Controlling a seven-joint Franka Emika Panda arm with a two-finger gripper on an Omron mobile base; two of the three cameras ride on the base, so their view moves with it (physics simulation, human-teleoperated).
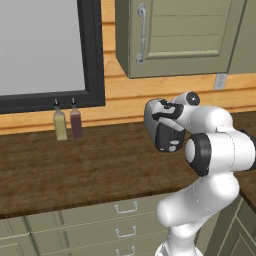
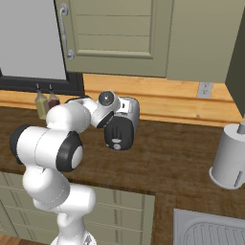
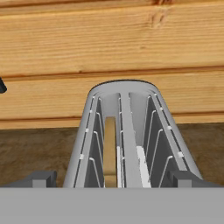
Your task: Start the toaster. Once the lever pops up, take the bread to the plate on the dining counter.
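Hovering over the toaster (image 3: 124, 131), the gripper (image 3: 113, 178) has its jaws spread wide (holding nothing); bread (image 3: 110, 151) sits in the left slot.

Bread (image 3: 110, 151) in toaster's (image 3: 127, 94) left slot, seemingly.

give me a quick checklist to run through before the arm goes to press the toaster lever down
1. Bread in the toaster slots: ok, a slice sits in the left one.
2. Gripper open: ok, jaws wide, nothing held.
3. Gripper lined up over the toaster: ok, the hand view looks straight down its top.
4. Lever position: cannot tell, the arm hides that end.
5. Clear counter around the toaster: ok, the two bottles stand well off by the window.
6. Plate location: cannot tell.
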